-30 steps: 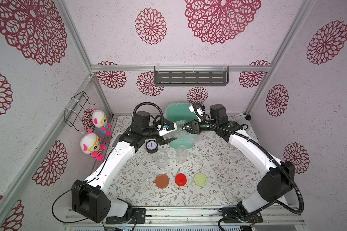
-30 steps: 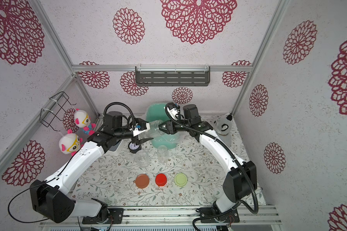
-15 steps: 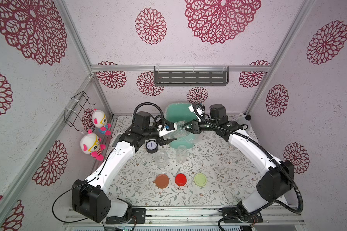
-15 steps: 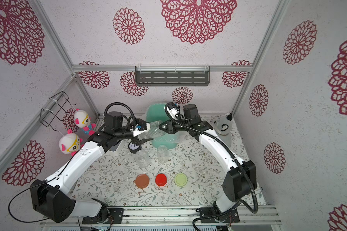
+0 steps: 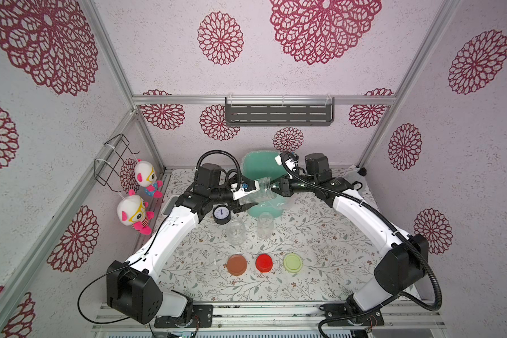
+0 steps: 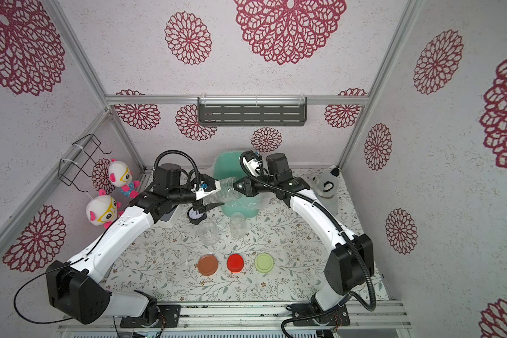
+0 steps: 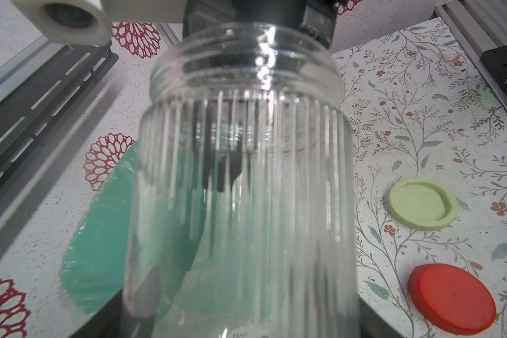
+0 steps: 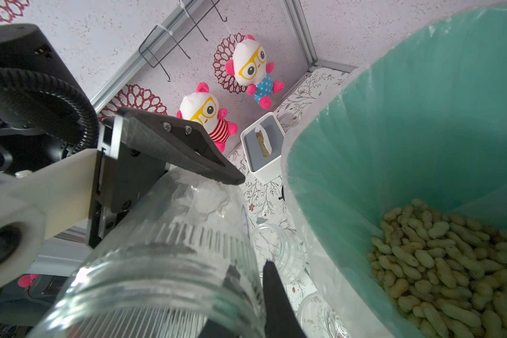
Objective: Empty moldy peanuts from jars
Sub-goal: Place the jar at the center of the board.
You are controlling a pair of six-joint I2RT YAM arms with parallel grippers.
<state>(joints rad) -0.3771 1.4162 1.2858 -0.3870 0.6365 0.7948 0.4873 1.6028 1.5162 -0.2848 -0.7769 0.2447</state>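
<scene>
The left gripper (image 5: 251, 196) holds a ribbed jar (image 5: 261, 191) on its side in the air above the bin (image 5: 256, 164), over the rim nearest the arm bases. Its jaws are closed about the jar's body near the bottom. In the right wrist view one of its black fingers (image 8: 188, 152) lies flat along the glass. The jar's open, threaded mouth points toward the right gripper (image 5: 274, 188), which meets it above that same rim. The right jaws stand narrow: one finger (image 8: 272, 292) sits outside the neck and the other shows dark through the glass inside it, so the neck wall is pinched between them. The left wrist view looks clear through the glass.

The peanuts (image 8: 439, 263) lie heaped in the bottom of the bin, inside its clear plastic liner.

A second jar (image 5: 236, 231) and a third jar (image 5: 265, 225) stand upright and open just beside the bin, on the side toward the arm bases; both look empty. Farther from the bin on that side, a brown lid (image 5: 237, 264), a red lid (image 5: 264, 262) and a green lid (image 5: 293, 262) lie in a row, apart from one another. A small round clock (image 5: 222, 214) stands near the bin, below the left gripper. A grey plush toy (image 6: 325, 184) sits on the bin's other side, by the right arm.
</scene>
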